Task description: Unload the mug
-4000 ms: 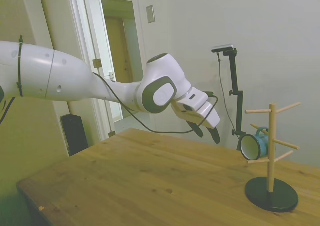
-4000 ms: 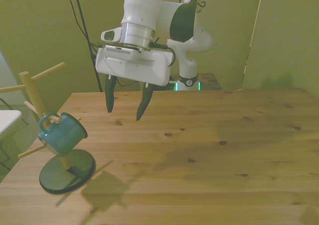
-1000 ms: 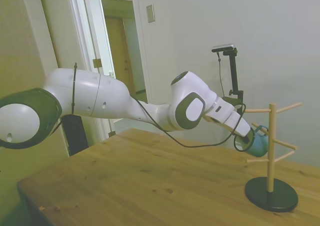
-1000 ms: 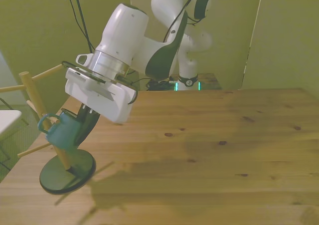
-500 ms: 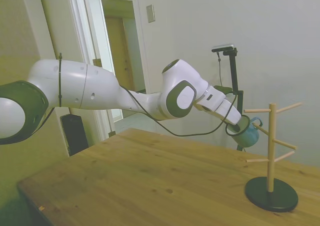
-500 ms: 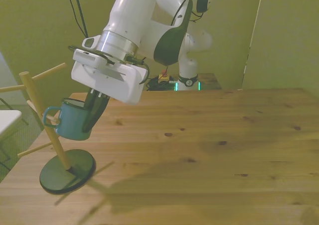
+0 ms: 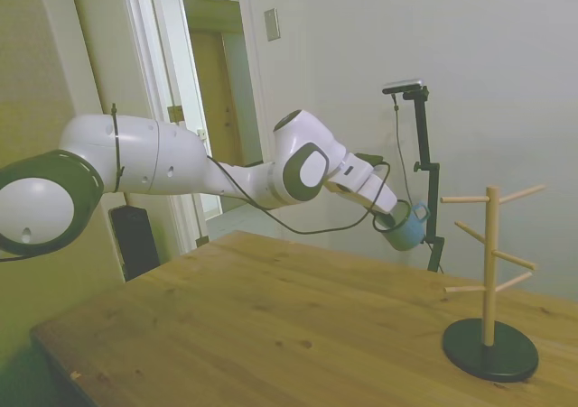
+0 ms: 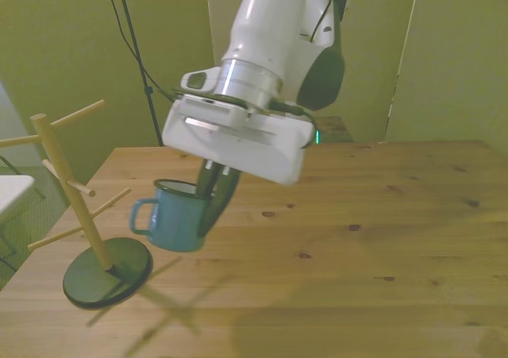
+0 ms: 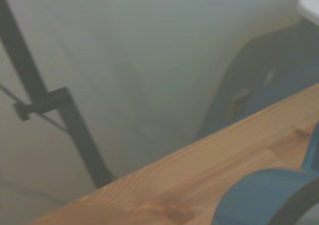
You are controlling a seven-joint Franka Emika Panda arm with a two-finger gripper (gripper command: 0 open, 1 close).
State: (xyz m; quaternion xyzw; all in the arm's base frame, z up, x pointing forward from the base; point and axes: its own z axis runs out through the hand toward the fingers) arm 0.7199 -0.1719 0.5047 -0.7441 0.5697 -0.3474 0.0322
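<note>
The tool (image 8: 211, 203) is clamped on the wall of the mug (image 8: 176, 216), one finger inside and one outside, and holds it in the air above the worktop (image 8: 357, 247), clear of the rack (image 8: 75, 207). The mug looks light, stiff and smooth, so I judge it may slip or swing; the rim grip seems suitable. The rack pegs stand near on the front view's left; the worktop below is free.

The mug (image 8: 176, 216) is a small teal-blue enamel one with a white inside, a thin dark rim and a loop handle. It hangs above the table, clearly tilted, mouth tipped up toward the arm, its handle pointing to the front view's left. In the wrist view only a blurred blue edge of the mug (image 9: 264, 195) shows.
</note>
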